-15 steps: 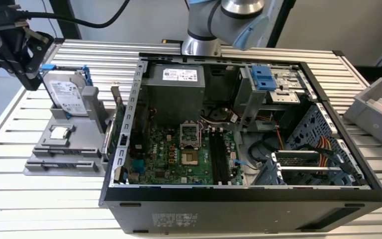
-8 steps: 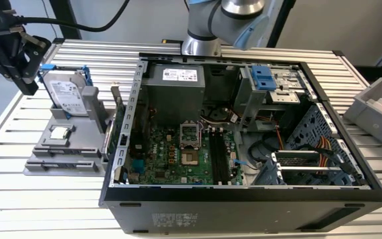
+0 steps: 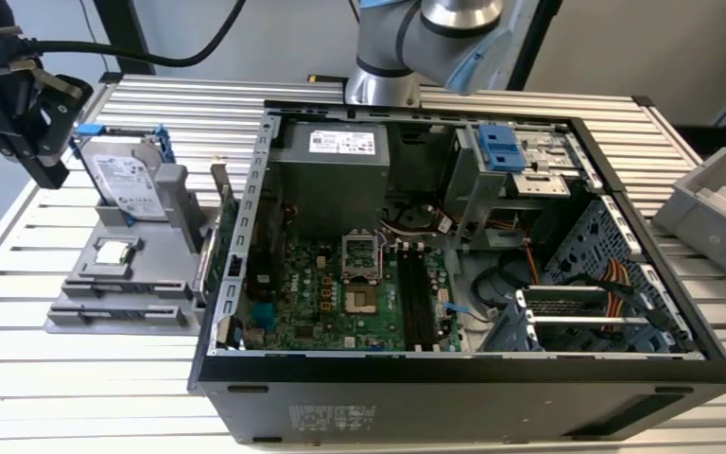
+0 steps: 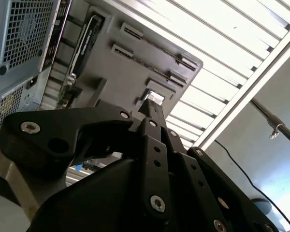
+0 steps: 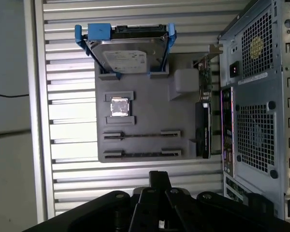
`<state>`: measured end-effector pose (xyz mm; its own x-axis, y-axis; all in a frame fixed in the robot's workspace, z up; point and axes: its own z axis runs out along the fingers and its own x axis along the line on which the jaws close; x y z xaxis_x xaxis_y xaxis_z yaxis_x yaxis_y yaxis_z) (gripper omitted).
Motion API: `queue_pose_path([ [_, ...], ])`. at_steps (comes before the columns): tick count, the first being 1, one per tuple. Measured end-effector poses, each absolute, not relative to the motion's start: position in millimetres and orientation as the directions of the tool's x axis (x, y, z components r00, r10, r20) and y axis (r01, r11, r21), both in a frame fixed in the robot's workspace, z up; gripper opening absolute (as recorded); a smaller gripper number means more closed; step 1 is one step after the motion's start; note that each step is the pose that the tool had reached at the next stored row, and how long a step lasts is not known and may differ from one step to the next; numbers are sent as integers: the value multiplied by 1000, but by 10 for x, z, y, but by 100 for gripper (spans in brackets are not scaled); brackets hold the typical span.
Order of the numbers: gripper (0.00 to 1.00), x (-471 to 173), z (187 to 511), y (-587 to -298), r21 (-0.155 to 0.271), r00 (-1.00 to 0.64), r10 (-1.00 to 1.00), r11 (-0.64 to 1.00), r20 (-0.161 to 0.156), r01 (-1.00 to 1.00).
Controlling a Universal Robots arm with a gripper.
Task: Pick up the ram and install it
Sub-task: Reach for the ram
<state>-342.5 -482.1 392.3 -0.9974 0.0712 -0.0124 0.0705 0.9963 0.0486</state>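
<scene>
My black gripper [image 3: 48, 170] hangs at the exterior view's far left, above the slatted table and just left of the grey fixture tray [image 3: 92, 293]. Its fingers are pressed together with nothing showing between them in both wrist views [image 5: 159, 176] [image 4: 152, 107]. The ram is in view. Both long narrow holders [image 5: 141, 136] on the tray hold a thin ram stick. The long black slots [image 3: 411, 301] lie on the green motherboard [image 3: 325, 303] inside the open computer case [image 3: 464, 378].
On the tray stand a silver hard drive in a blue frame [image 3: 121, 170], a small square chip [image 3: 112, 253] and a green card with a metal bracket [image 5: 204, 77]. The arm's base [image 3: 382, 80] is behind the case. Grey bins [image 3: 717, 203] sit at the right.
</scene>
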Motion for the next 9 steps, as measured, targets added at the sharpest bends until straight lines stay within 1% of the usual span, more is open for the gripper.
queue_pose_path([
  [9,0,-3425,3922,-4831,49,-998,61,997,-13,61],
])
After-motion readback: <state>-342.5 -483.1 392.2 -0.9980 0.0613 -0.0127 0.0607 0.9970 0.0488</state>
